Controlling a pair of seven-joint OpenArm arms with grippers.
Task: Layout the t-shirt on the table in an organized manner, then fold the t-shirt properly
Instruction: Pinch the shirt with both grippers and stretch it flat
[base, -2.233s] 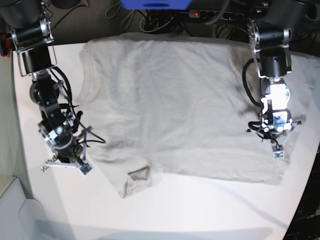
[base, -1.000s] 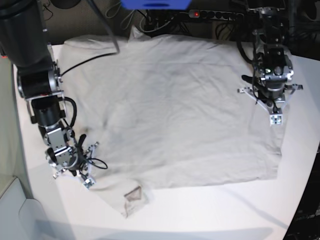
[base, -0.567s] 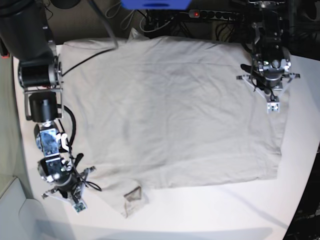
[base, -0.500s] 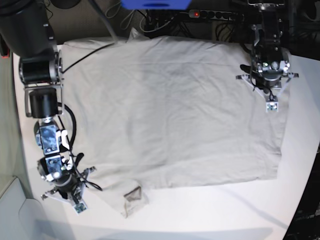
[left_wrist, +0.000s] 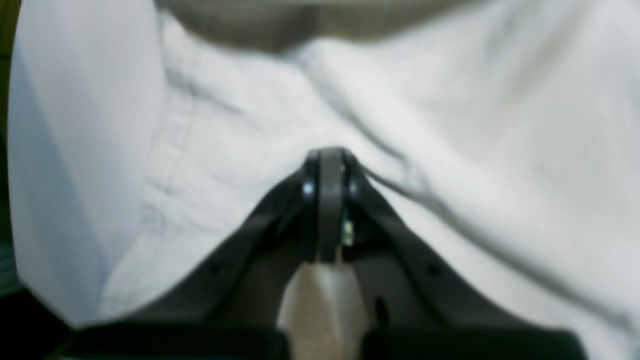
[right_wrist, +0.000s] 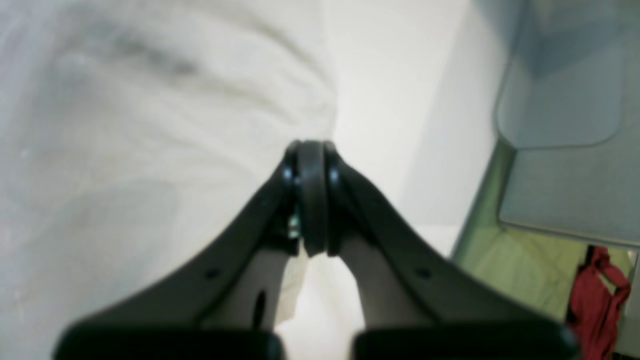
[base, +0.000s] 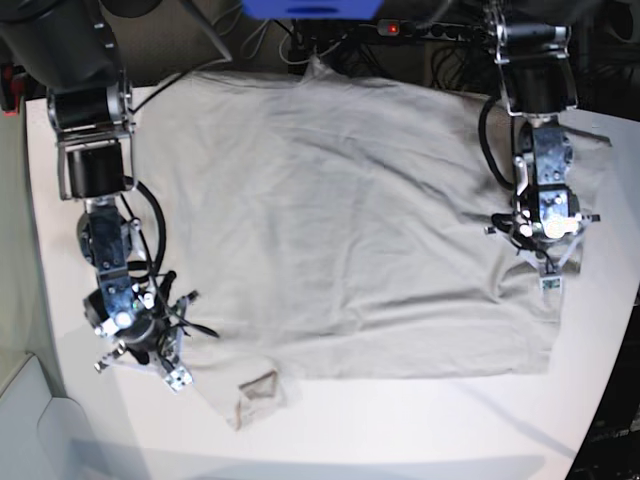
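Observation:
The light grey-beige t-shirt (base: 350, 220) lies spread wide over the white table (base: 400, 430), with a small turned-over sleeve corner at its near left. My left gripper (base: 548, 282) is shut near the shirt's right edge. In the left wrist view its tips (left_wrist: 327, 157) pinch the t-shirt (left_wrist: 500, 125), and creases run out from them. My right gripper (base: 177, 378) is shut at the shirt's near-left edge. In the right wrist view its tips (right_wrist: 311, 150) close on the hem of the t-shirt (right_wrist: 125, 150), beside bare table (right_wrist: 390, 100).
A power strip with cables (base: 420, 28) and a blue object (base: 310, 8) sit behind the table's far edge. A grey bin (base: 30, 420) stands off the near-left corner, also seen as the grey bin (right_wrist: 565, 100), with a red cloth-like thing (right_wrist: 597, 295) below it.
The left gripper has moved toward the near edge and the right gripper has shifted slightly right. The shirt has shifted with them; a sleeve now shows behind the left arm.

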